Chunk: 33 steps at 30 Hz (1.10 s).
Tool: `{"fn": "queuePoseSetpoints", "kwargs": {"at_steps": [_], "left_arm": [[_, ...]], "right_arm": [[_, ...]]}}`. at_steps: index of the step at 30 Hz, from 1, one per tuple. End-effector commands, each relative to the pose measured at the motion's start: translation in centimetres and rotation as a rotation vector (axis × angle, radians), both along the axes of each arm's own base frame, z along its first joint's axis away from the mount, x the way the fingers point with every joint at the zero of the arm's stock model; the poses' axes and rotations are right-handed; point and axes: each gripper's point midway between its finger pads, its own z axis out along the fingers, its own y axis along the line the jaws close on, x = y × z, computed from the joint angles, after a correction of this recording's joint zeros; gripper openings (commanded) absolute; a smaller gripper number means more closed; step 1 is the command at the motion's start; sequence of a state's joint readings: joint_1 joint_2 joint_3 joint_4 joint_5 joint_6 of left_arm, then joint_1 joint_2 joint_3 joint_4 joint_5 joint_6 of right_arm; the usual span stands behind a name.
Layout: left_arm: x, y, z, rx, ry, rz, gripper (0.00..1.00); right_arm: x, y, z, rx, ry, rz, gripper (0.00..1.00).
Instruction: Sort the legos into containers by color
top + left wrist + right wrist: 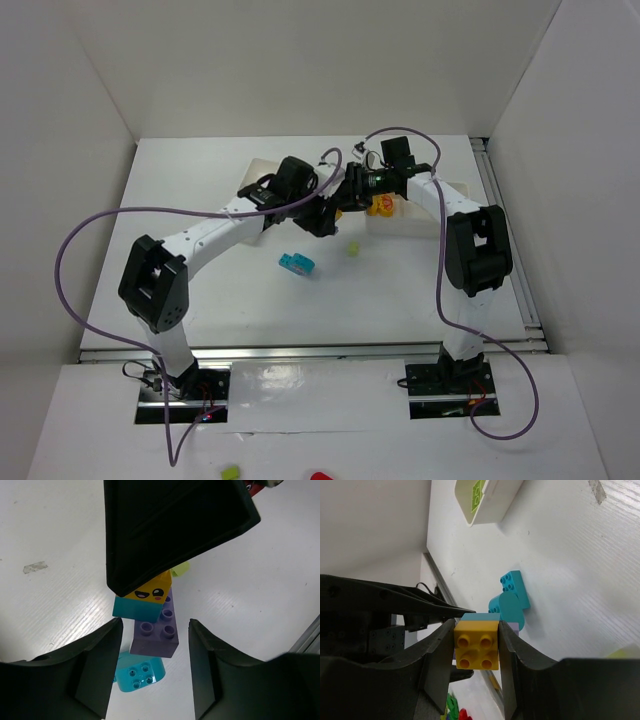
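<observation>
Above the bench (pixel 200 190), short of the right-hand tray (pixel 408 226), mid-air between both arms. Clamped in the right claw (pixel 476 645) by the yellow brick (pixel 476 655): a small stack. Flanked, untouched, by the left claw (pixel 155 665), spread wide either side of the purple brick (pixel 156 632) joined under the cyan brick (pixel 134 609). Likely light, rigid, slick-walled, stud-locked. Pinch purple's flat opposite walls; peel away squarely, without twisting the yellow loose.
</observation>
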State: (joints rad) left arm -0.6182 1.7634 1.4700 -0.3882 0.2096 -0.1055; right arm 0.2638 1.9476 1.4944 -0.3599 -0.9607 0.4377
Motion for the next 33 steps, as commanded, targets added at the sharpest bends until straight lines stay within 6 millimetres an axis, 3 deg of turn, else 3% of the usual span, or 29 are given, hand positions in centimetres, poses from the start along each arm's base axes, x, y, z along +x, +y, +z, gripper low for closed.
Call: {"fn": "queuePoseSetpoints", "kwargs": {"at_steps": [1,6,11,17,26,33], "left_arm": [[0.1,-0.9,-0.2,-0.016,-0.009,-0.035,0.64],[0.0,-0.8,-1.0,-0.006,0.007,-0.035,0.53],[0.0,-0.1,-1.8,0.02,0.014,-0.004,0.37],[0.5,1.1,-2.6,0.036,0.027,0.025,0.0],[-0.1,2.7,-4.8,0.055,0.083,0.04,0.0],[0.1,3.4,-4.9,0.041,0.1,0.068,0.01]], "right_arm": [[-0.4,0.2,3.1,0.048,-0.054,0.02,0.3],[-0.3,0.4,1.9,0.054,-0.015,0.019,0.3],[0.0,0.9,1.0,0.051,-0.004,0.028,0.3],[0.4,1.0,0.1,0.047,0.012,0.027,0.3],[1.9,0.4,0.9,0.043,-0.024,-0.004,0.3],[3.2,0.6,0.9,0.032,-0.037,-0.018,0.3]]}}
